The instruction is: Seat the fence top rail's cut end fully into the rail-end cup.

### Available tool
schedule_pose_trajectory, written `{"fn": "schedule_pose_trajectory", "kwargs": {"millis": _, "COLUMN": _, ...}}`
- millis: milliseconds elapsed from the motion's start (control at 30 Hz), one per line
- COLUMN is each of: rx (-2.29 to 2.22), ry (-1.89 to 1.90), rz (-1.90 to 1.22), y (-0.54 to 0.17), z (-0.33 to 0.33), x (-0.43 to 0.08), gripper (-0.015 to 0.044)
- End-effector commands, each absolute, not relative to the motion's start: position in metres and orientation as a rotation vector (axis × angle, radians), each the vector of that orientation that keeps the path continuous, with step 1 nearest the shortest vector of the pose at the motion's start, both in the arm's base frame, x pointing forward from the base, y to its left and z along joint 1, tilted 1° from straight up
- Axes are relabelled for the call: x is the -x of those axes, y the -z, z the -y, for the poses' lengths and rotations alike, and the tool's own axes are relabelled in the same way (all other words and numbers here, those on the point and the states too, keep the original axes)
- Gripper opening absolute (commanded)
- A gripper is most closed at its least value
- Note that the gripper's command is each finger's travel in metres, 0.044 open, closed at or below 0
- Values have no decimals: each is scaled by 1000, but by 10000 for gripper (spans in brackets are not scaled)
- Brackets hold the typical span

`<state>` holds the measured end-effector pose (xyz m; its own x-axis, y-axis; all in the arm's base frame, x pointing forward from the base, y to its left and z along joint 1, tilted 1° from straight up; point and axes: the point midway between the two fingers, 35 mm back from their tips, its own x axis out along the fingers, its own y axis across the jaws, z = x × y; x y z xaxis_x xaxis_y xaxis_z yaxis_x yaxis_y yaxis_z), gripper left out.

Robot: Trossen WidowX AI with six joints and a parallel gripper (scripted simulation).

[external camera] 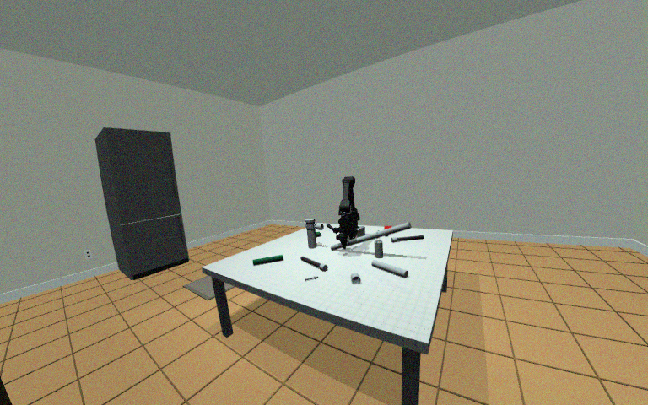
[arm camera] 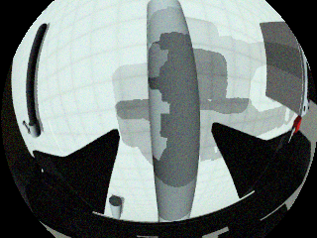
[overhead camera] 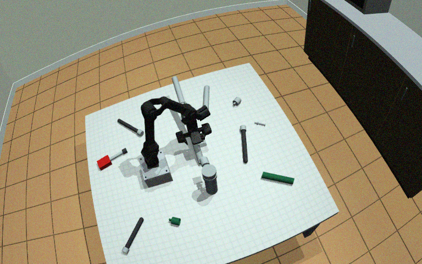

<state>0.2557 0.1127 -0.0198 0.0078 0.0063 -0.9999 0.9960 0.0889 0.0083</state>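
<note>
The grey rail (overhead camera: pixel 177 86) (external camera: pixel 397 229) (arm camera: pixel 173 200) slopes from its raised far end to its cut end, low by the table in the exterior view and apart from the big post (overhead camera: pixel 211 186) (external camera: pixel 311 240). The light rail-end cup (overhead camera: pixel 204 160) hangs high on the post, just under the post cap (overhead camera: pixel 209 170); the cut end is not inside it. The short line post (external camera: pixel 378 250) stands under the rail's middle; its loop cap is too small to judge. My gripper (external camera: pixel 343 244) (arm camera: pixel 166 130) is open and empty, its fingertips on either side of the rail in the wrist view. Contact cannot be judged.
On the white table (overhead camera: pixel 264 218) (external camera: pixel 286 291) lie a green tube (overhead camera: pixel 277 177) (external camera: pixel 267 260), a dark capped rod (overhead camera: pixel 244 146) (arm camera: pixel 33 74), a grey tube (overhead camera: pixel 205 94) (external camera: pixel 389 268), a loose grey cup (overhead camera: pixel 237 100) (external camera: pixel 355 278), a green cap (overhead camera: pixel 176 220) and a red-headed mallet (overhead camera: pixel 104 161).
</note>
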Motion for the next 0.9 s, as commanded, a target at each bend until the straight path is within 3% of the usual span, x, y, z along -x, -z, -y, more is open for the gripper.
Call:
{"fn": "schedule_pose_trajectory", "kwargs": {"millis": 0, "rx": -1146, "ry": 1146, "rz": -1251, "y": 25, "z": -111, "x": -253, "gripper": 414}}
{"fn": "schedule_pose_trajectory", "kwargs": {"millis": 333, "rx": -1146, "ry": 1146, "rz": -1251, "y": 25, "z": -111, "x": -253, "gripper": 151}}
{"fn": "schedule_pose_trajectory", "kwargs": {"millis": 600, "rx": -1146, "ry": 1146, "rz": -1251, "y": 25, "z": -111, "x": -253, "gripper": 98}}
{"fn": "schedule_pose_trajectory", "kwargs": {"millis": 733, "rx": -1147, "ry": 1146, "rz": -1251, "y": 21, "z": -112, "x": -252, "gripper": 0}}
{"fn": "schedule_pose_trajectory", "kwargs": {"millis": 867, "rx": -1138, "ry": 1152, "rz": -1242, "y": 17, "z": -110, "x": -253, "gripper": 0}}
